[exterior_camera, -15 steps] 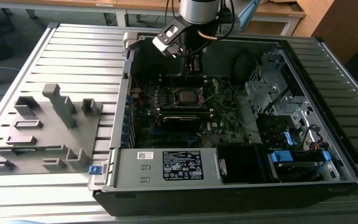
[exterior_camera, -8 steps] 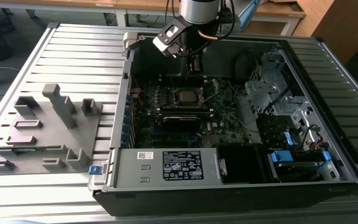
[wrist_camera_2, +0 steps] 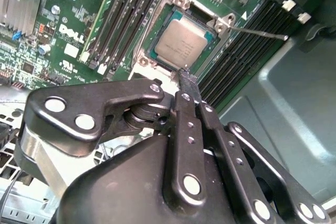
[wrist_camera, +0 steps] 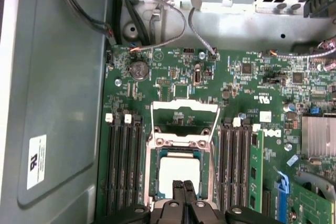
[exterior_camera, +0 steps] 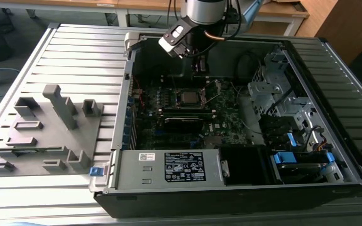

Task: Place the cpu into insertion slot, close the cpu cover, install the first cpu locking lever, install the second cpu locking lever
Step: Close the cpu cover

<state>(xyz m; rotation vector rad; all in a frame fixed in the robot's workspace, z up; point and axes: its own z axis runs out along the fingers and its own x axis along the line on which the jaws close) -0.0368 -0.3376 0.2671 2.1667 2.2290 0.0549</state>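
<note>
The cpu [wrist_camera_2: 184, 43], a square chip with a dull silver top, lies flat in the insertion slot [wrist_camera_2: 207, 61] on the green motherboard [wrist_camera: 173, 72]; it also shows as the cpu [wrist_camera: 178, 174] in the first wrist view. The cpu cover [wrist_camera: 184, 107], a thin silver frame, stands swung up from the socket's far edge. A thin wire locking lever [wrist_camera_2: 258, 32] sticks out beside the socket. My gripper [wrist_camera_2: 186, 76] hangs just above the socket's near edge, fingers shut with nothing between them. In the exterior view the gripper [exterior_camera: 198, 63] is inside the case above the socket [exterior_camera: 190, 97].
Long black memory slots [wrist_camera: 123, 166] flank the socket on both sides. Cables [wrist_camera: 157, 35] and a drive cage [exterior_camera: 275, 89] crowd the case at the exterior view's right. A grey fixture block [exterior_camera: 45, 132] sits on the slatted table outside the case. A finned heatsink [wrist_camera: 319, 136] lies nearby.
</note>
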